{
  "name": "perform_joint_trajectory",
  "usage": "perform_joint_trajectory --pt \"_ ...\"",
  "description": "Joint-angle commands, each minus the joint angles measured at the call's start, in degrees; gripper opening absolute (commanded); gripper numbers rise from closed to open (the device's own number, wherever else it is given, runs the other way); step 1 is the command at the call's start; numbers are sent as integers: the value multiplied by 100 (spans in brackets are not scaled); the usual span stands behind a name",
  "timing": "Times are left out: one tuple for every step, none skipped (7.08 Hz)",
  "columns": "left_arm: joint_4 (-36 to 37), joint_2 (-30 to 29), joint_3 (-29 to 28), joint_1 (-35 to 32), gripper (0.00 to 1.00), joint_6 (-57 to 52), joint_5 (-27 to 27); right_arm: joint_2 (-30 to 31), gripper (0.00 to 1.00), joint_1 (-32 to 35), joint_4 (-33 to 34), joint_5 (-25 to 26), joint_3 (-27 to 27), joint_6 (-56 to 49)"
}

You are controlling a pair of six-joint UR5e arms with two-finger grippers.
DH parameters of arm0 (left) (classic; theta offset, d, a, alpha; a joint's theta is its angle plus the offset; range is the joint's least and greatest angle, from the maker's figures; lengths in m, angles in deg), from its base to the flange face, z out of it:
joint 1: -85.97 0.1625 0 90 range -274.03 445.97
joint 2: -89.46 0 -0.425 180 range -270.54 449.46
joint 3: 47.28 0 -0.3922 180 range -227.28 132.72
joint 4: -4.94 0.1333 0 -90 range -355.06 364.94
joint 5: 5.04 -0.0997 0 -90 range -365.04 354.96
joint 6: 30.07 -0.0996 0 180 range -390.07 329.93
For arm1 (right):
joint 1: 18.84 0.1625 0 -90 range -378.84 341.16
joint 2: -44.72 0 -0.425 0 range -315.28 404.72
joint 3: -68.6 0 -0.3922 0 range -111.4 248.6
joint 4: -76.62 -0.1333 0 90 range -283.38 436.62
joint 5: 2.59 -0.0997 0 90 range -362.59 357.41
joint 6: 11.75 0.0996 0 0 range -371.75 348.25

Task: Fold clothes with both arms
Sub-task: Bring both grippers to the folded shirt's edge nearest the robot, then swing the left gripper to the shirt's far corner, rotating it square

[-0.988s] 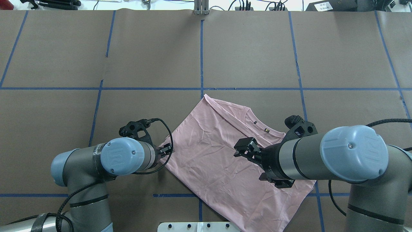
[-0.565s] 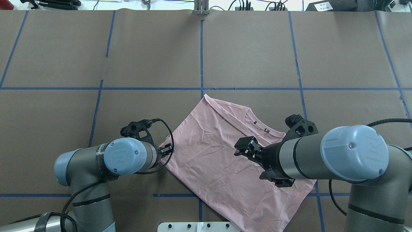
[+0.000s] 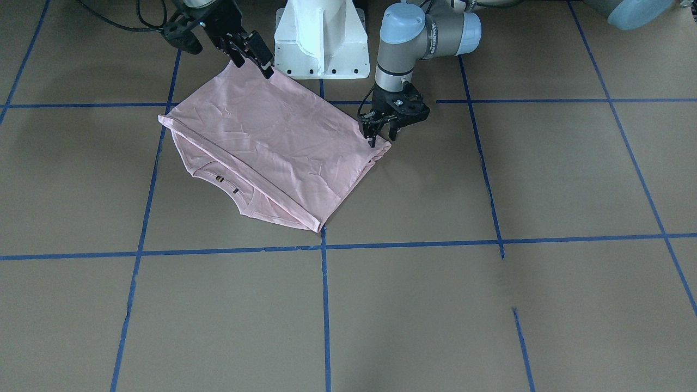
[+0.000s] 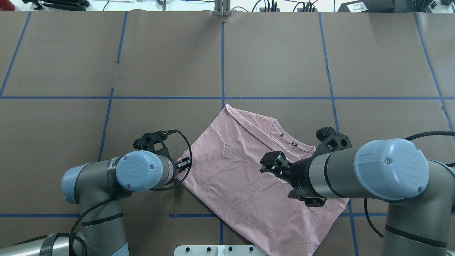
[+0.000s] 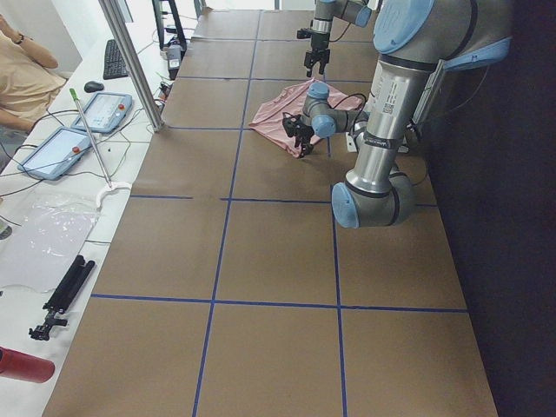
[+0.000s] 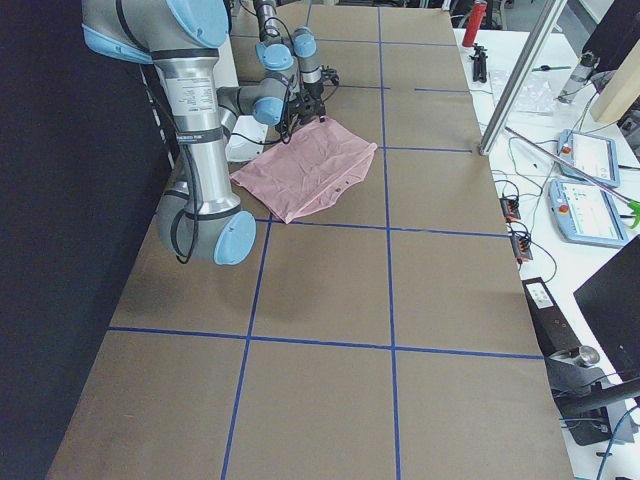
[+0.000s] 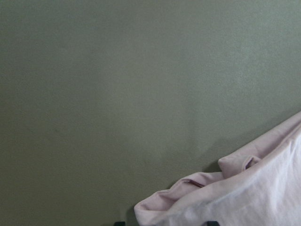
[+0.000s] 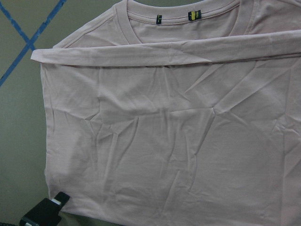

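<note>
Brown table (image 4: 284,53) bears T-shirt (image 4: 231,167); overhead shows right jaws parted, front view left jaws

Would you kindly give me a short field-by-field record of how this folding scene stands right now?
Garment: pale pink T-shirt, lying askew on the brown-papered table
Fold state: hem folded up once, its edge lying just short of the collar, which shows
Left gripper: fingers open, straddling a bunched corner of the shirt
Right gripper: fingers open, above the shirt's middle, holding nothing
Contact of right gripper with cloth: none
</note>
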Motion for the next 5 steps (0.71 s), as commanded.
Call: perform_joint_trajectory --pt "8 -3 -16 -20 43 -1 6 14 100 -1 0 0 70 0" --pt "0 -3 -42 -20 22 7 -3 5 100 -1 0 0 88 0" --pt "0 -21 -34 -28 0 7 -134 -4 100 -1 0 0 88 0" --pt "8 -47 -16 -98 0 -1 -152 -4 100 -1 0 0 88 0" --pt "8 -47 -16 -186 0 -10 -153 -4 100 -9 0 0 88 0"
